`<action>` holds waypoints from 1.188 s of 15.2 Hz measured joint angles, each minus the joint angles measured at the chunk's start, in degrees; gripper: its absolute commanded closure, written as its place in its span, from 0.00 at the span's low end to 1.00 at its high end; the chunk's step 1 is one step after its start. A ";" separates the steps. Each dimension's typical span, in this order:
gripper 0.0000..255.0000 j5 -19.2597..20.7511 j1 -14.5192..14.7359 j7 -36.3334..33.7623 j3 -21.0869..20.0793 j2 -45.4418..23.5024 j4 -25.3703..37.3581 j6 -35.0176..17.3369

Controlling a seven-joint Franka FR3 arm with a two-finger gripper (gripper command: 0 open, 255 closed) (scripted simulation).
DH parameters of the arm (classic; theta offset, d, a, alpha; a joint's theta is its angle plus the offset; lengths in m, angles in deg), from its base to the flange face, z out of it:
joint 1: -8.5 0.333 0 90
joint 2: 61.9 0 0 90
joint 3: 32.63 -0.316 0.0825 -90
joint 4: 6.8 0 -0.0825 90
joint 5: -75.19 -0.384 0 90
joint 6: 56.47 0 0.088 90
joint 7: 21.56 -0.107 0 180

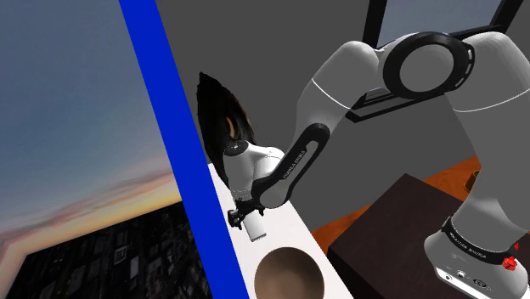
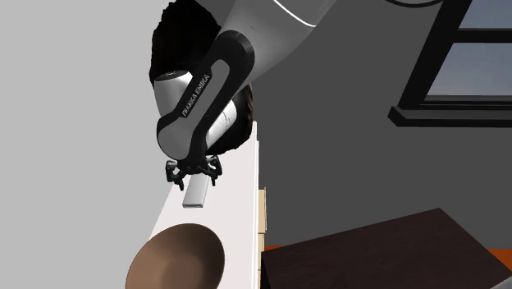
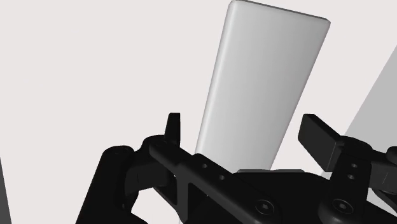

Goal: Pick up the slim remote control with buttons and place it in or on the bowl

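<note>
The remote (image 3: 261, 83) is drawn as a plain grey slim slab with no buttons showing, lying flat on a narrow white counter (image 1: 293, 222). My gripper (image 3: 245, 127) hovers just over it, open, one finger on each long side and neither touching. The remote (image 1: 256, 230) pokes out from under the hand (image 1: 240, 214) toward a brown round bowl (image 1: 289, 276), which sits on the same counter a short way off. From the second exterior view, the remote (image 2: 195, 194) lies under the gripper (image 2: 194, 172), with the bowl (image 2: 176, 261) nearer the camera.
A black bushy object (image 1: 222, 110) stands at the counter's far end behind the arm. A blue vertical band (image 1: 170, 127) borders the counter on the shoulder view's left. The dark brown stand (image 1: 399, 229) is beside the counter, and a window (image 2: 476, 57) is in the grey wall.
</note>
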 measured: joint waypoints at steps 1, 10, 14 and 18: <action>1.00 -0.02 0.02 0.00 -0.08 0.14 0.06 -0.01; 1.00 -0.02 0.05 0.02 -0.08 0.06 0.19 0.10; 1.00 -0.81 -0.56 0.48 -0.83 1.82 -0.49 1.42; 1.00 -1.94 -1.53 1.28 -1.91 4.45 -1.43 3.07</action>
